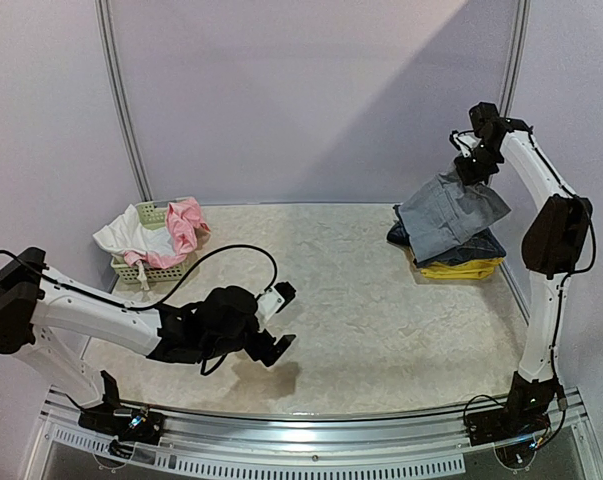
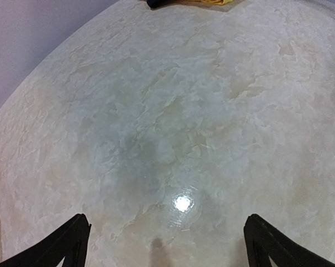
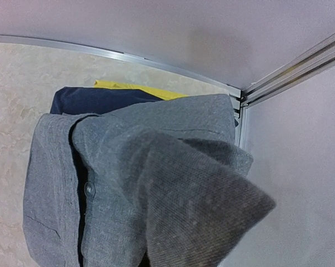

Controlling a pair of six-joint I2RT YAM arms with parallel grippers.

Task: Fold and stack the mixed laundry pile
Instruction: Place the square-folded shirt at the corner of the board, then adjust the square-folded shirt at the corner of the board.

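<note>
Hanging from the clenched right hand [image 1: 478, 165], grey trousers [image 1: 449, 212] dangle over a two-item stack, navy piece [image 1: 478, 247] on yellow piece [image 1: 461, 268], at the counter's [image 1: 361, 300] far-right corner. Left hand [image 1: 280, 320] is spread wide, released, low over the marbled beige top. Lilac walls, aluminium rails. Only the right wrist view shows one trouser button [image 3: 89, 189]. Only the top view shows one green basket [image 1: 146, 270] at far left, holding one white piece [image 1: 131, 238] and one pink piece [image 1: 185, 225].

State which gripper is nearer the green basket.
Left. The left gripper hangs open over the table near the basket; the right gripper is across the table, holding a grey garment.
</note>
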